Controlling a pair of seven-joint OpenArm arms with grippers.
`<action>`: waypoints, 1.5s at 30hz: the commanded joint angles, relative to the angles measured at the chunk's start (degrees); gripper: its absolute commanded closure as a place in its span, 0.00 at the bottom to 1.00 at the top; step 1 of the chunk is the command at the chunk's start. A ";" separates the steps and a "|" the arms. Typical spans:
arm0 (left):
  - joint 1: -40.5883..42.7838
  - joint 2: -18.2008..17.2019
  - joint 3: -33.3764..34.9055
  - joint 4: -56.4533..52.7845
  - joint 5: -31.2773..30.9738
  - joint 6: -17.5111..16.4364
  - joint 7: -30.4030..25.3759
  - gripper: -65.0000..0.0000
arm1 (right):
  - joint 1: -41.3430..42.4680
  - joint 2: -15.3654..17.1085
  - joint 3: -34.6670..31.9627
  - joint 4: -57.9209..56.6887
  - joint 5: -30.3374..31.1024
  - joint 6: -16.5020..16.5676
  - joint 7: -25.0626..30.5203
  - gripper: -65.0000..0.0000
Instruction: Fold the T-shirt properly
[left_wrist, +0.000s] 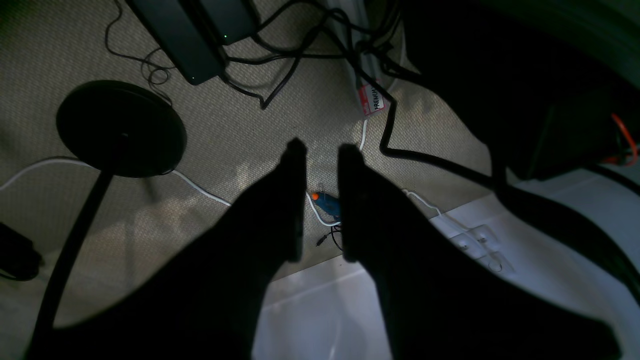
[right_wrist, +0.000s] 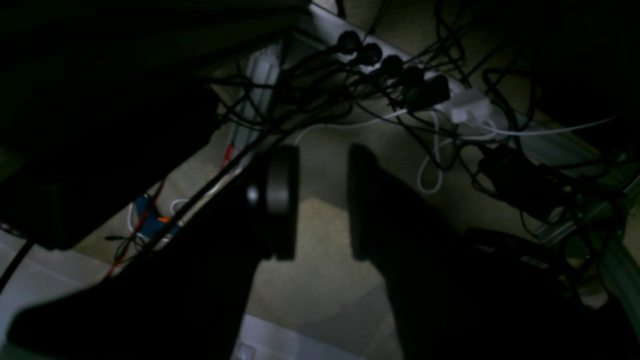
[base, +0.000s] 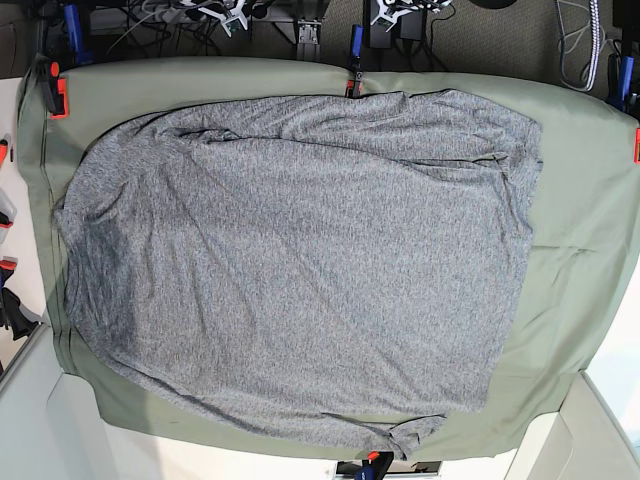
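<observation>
The green cloth (base: 585, 230) was clamped over the table, likely to keep it taut. The T-shirt (base: 300, 260) lay spread flat on it, unfolded. Left gripper (left_wrist: 321, 200) and right gripper (right_wrist: 322, 200) hung over the floor, jaws apart, holding nothing.

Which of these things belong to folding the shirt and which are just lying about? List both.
For the job:
- T-shirt, spread flat
- left hand, open, holding nothing
- right hand, open, holding nothing

Just lying about:
- olive-green cloth under the shirt
- clamps along its edge
- power strip and cables on the floor
</observation>
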 joint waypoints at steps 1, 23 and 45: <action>0.04 0.13 0.04 0.17 1.20 -0.57 -0.22 0.77 | -0.26 0.15 -0.02 0.31 0.17 0.26 0.68 0.73; 0.87 0.00 0.04 0.50 10.03 -0.59 -1.70 0.77 | -0.31 1.81 -0.02 0.31 0.17 3.39 0.66 0.73; 33.22 -10.25 -18.69 52.87 8.26 -12.61 -6.82 0.77 | -29.51 13.86 0.00 46.31 18.78 18.05 0.26 0.73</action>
